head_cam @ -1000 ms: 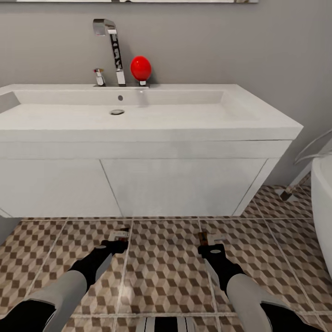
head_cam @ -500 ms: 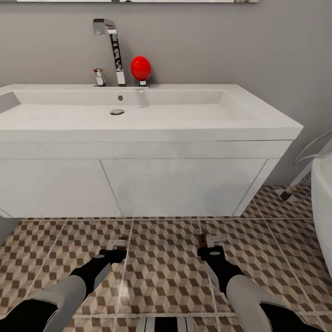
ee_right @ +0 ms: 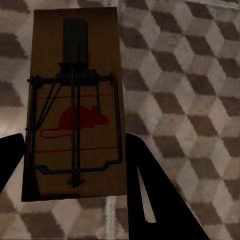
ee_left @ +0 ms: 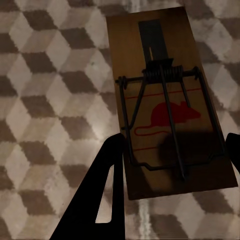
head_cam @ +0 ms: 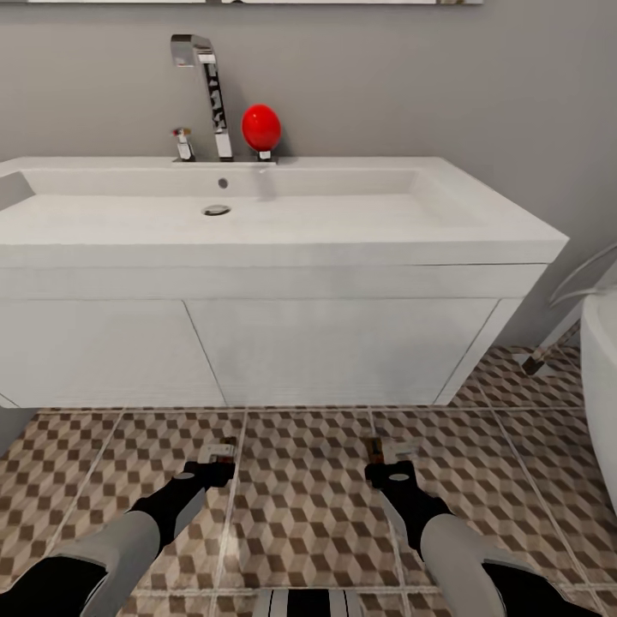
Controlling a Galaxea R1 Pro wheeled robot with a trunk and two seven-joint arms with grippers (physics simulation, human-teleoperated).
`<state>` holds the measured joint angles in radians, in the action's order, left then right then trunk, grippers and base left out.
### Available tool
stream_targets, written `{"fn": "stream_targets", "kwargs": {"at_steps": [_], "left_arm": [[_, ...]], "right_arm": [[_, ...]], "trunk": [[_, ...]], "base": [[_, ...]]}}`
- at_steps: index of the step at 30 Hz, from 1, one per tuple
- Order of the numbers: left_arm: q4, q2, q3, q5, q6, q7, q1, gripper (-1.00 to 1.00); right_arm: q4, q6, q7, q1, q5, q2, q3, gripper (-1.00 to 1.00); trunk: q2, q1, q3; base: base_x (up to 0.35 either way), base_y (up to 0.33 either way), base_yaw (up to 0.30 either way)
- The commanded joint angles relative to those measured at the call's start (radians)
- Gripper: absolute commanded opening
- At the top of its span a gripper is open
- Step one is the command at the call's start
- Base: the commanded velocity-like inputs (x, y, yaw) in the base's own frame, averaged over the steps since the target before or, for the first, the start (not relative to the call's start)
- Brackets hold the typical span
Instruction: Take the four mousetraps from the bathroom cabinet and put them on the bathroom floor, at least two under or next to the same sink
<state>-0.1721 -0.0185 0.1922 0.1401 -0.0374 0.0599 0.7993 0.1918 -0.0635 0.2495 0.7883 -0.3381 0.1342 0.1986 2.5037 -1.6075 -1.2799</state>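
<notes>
Two mousetraps are held low over the bathroom floor (head_cam: 300, 514), just in front of the white vanity under the bathroom sink (head_cam: 480, 224). My left gripper (head_cam: 218, 460) is shut on one mousetrap (head_cam: 221, 447), a tan board with dark wire and a red mouse print (ee_left: 170, 112); its fingers (ee_left: 112, 175) press the board's long sides. My right gripper (head_cam: 381, 460) is shut on the other mousetrap (head_cam: 379, 446), seen close up as a tan board (ee_right: 75, 95) between my fingers (ee_right: 145, 185). Both boards lie flat close to the tiles. The cabinet is in view.
A tall chrome tap (head_cam: 206, 86) and a red rounded object (head_cam: 261, 126) stand at the back of the basin. A white tub edge (head_cam: 602, 377) and a chrome pipe (head_cam: 548, 338) are at the right. The grey wall closes the back.
My left gripper with its mousetrap has come down and slightly back toward me. The right gripper with its mousetrap has lowered a little. The view has shifted slightly.
</notes>
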Motion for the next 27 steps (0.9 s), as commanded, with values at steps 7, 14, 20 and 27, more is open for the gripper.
{"fn": "stream_targets", "kwargs": {"at_steps": [7, 14, 20, 27], "left_arm": [[-0.001, -0.001, 0.009, 0.009, -0.002, 0.006, 0.000, -1.00], [0.000, 0.000, 0.009, 0.010, -0.001, 0.006, 0.000, -1.00], [0.000, -0.001, 0.009, 0.010, -0.001, 0.007, 0.000, -1.00], [-0.001, -0.001, 0.009, 0.011, -0.002, 0.008, 0.000, -1.00]], "right_arm": [[0.001, -0.007, 0.004, 0.000, -0.009, 0.001, 0.005, -1.00], [0.001, -0.008, 0.004, 0.000, -0.007, 0.001, 0.005, -1.00], [0.001, -0.009, 0.004, 0.000, -0.007, 0.001, 0.005, -1.00], [0.001, -0.007, 0.004, 0.000, -0.007, 0.001, 0.005, -1.00]], "trunk": [[0.000, 0.000, -0.001], [0.000, 0.000, -0.001], [0.000, 0.000, -0.001], [0.000, 0.000, -0.001]], "base": [[0.152, 0.000, 0.000], [0.021, 0.000, 0.000], [0.002, 0.000, 0.000], [0.149, 0.000, 0.000]]}}
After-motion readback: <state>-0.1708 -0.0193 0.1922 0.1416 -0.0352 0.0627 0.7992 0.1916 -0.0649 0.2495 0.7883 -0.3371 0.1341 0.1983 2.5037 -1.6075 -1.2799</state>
